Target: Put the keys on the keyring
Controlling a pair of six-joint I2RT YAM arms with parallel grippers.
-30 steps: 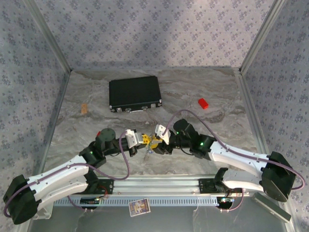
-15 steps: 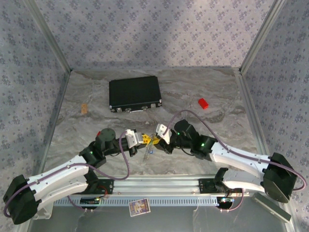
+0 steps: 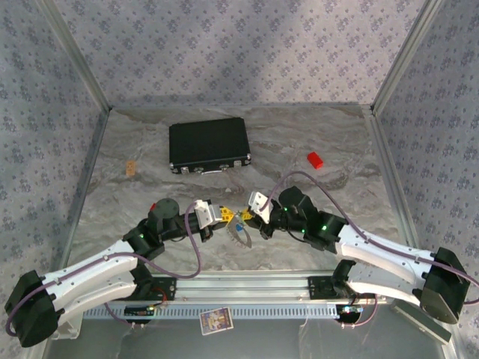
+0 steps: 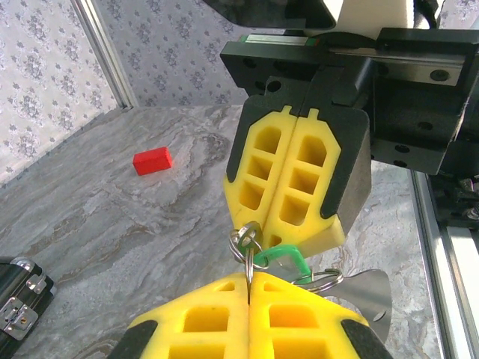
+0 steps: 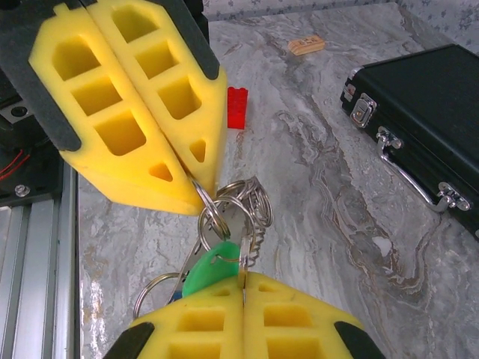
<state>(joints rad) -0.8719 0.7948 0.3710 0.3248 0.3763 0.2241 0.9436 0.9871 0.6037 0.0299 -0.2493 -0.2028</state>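
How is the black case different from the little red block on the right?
The black case is much bigger than the red block. The case is black with shiny metal latches and a handle; the block is plain red. Both lie flat on the marbled table.

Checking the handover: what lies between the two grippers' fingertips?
Linked metal rings and the green-headed key, between left gripper and right gripper, in the right wrist view.

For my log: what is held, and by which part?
The left gripper and right gripper each pinch the keys by their small metal rings.
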